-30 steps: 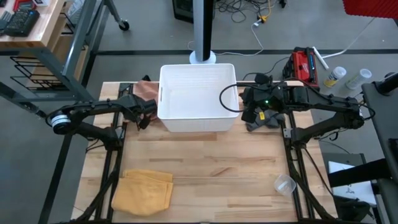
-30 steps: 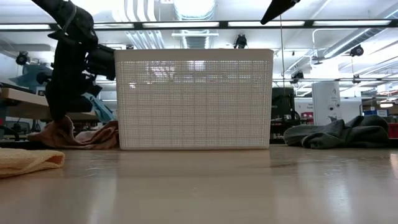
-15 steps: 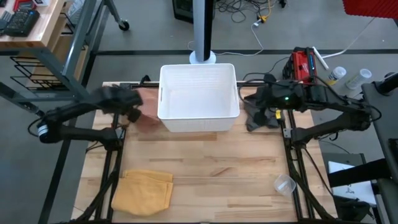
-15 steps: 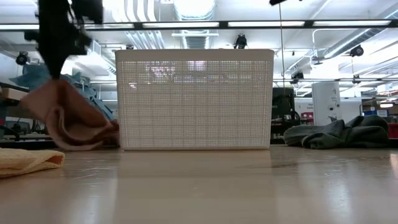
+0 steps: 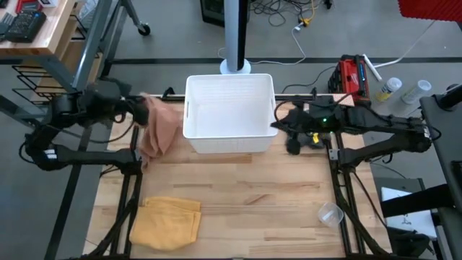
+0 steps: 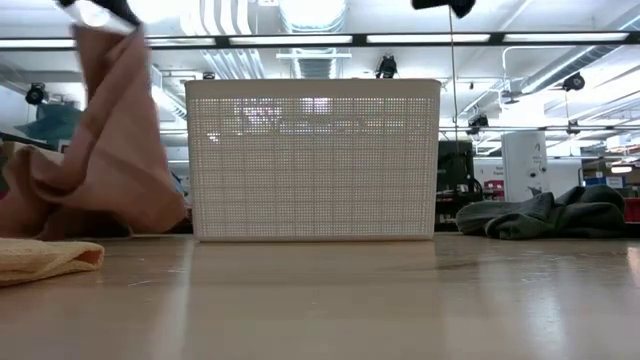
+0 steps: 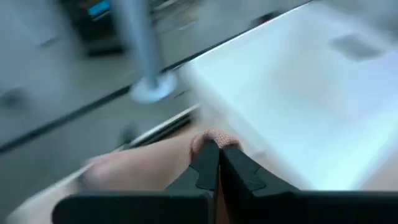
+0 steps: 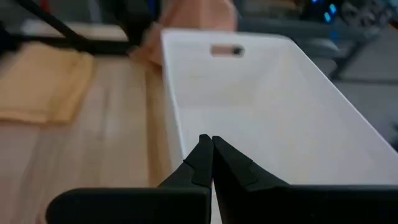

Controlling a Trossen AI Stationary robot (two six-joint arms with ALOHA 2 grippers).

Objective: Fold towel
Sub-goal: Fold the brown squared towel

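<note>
A salmon-pink towel [image 5: 160, 126] hangs left of the white basket [image 5: 229, 137]; my left gripper [image 5: 137, 105] is shut on its top and stands high over the table's far left. In the low view the towel [image 6: 110, 140] drapes down in loose folds, its lower end low by the table. My right gripper [image 5: 277, 124] is shut on nothing and hovers at the basket's right wall; its wrist view shows the gripper [image 8: 208, 142] over the basket's rim [image 8: 180, 124]. A folded yellow towel [image 5: 167, 220] lies flat at the near left. My left gripper pinches a bunched bit of the pink towel's top [image 7: 214, 137] between its two fingers. The towel hangs slack below the fingers, beside the basket's left wall. Its lower end [image 6: 50, 205] is down near the table; whether it rests there I cannot tell.
A crumpled grey cloth [image 5: 307, 141] lies right of the basket, under the right arm. A clear plastic cup [image 5: 330, 214] stands at the near right. Bare wood spreads across the table's middle [image 5: 245, 195]. Beyond the far edge stands a pole's base [image 5: 234, 66].
My left gripper has gone up and toward the table's left edge, shut on the pink towel. The towel, heaped on the table beside the basket before, now hangs stretched out below the gripper. My right gripper has shifted slightly toward the basket.
</note>
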